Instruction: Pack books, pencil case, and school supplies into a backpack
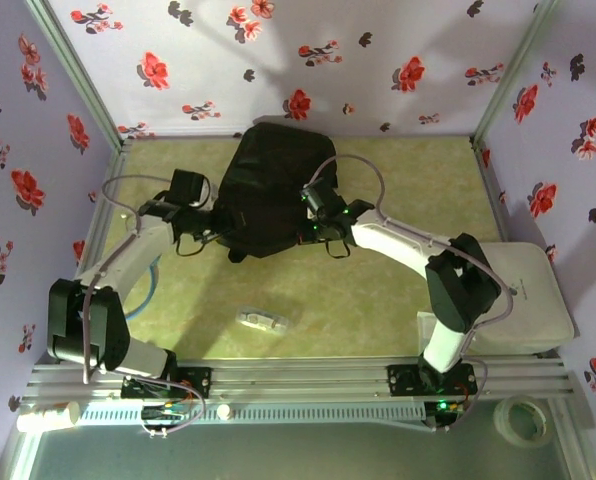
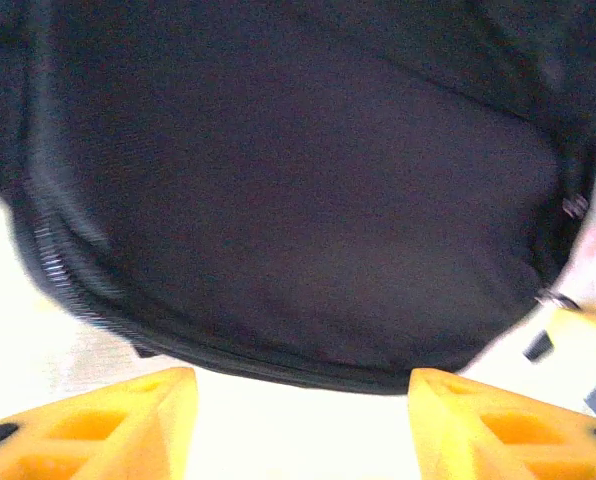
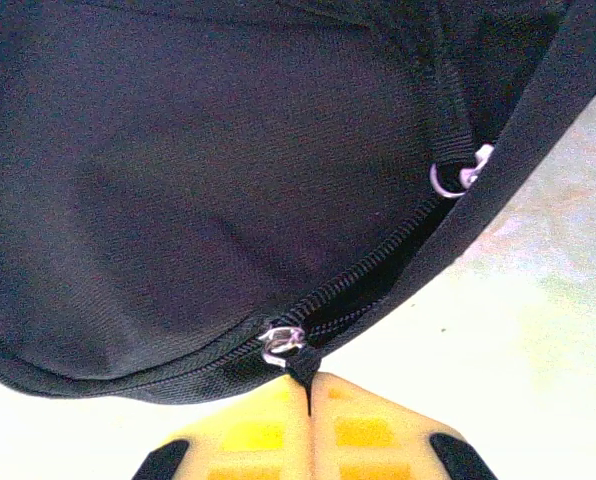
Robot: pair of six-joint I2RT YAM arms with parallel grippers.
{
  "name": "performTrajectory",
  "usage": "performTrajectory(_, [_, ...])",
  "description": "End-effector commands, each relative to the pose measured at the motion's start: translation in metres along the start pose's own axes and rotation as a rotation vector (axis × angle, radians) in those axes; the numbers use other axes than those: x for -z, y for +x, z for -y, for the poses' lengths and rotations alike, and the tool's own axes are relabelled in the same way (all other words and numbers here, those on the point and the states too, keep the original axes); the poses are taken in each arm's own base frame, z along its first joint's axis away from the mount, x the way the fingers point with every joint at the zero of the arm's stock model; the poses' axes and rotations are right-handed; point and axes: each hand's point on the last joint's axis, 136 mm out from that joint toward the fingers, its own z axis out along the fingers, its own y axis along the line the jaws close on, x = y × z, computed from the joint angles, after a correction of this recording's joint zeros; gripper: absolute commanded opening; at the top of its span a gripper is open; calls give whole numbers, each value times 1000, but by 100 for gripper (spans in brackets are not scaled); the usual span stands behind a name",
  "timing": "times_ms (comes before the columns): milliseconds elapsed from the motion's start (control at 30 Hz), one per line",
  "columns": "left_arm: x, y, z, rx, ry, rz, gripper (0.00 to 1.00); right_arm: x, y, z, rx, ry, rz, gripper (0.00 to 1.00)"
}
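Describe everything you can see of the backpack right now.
The backpack is black, soft woven fabric, lying slumped at the far middle of the table. A zip runs round its curved edge. Beyond the silver slider the zip looks parted, and metal rings hang further along it. The right hand is shut on the black zip pull at that slider. The left hand is open at the opposite side, with the bag's edge just ahead of its fingers.

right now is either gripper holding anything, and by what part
The right gripper is shut on the black tab of the zipper pull at the backpack edge. The left gripper is open, holding nothing.
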Motion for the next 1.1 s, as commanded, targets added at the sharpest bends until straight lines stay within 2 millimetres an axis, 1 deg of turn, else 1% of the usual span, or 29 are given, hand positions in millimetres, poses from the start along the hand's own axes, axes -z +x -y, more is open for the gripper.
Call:
performTrajectory(0, [4,18,20,-221,-12,-74,58,14,-13,-13,10,-85,56,0])
performTrajectory(100, [-12,26,47,-362,32,-103,57,14,-13,-13,-9,-104,60,0])
performTrajectory(167, [-22,35,65,-473,59,-128,56,15,-13,-13,-20,-114,62,0])
performTrajectory(200, [-27,38,70,-515,69,-139,56,15,-13,-13,-24,-119,66,0])
performTrajectory(300, [-43,37,72,-564,60,-171,54,16,-13,-12,-43,-134,72,0])
performTrajectory(400, [-58,32,69,-578,35,-196,52,16,-13,-12,-56,-148,73,0])
performTrajectory(533, [-74,28,72,-582,42,-216,50,16,-14,-14,-65,-164,71,0])
performTrajectory(667, [-89,36,74,-568,78,-274,46,16,-14,-13,-81,-179,75,0])
performTrajectory(733, [-92,42,72,-566,87,-303,41,16,-14,-11,-88,-178,77,0])
performTrajectory(833, [-93,49,67,-568,75,-345,30,15,-15,-7,-97,-167,79,0])
performTrajectory(1000, [-88,51,67,-558,77,-358,8,8,-13,5,-120,-118,68,0])
performTrajectory(1067, [-86,51,67,-558,75,-360,2,6,-12,12,-132,-89,68,0])
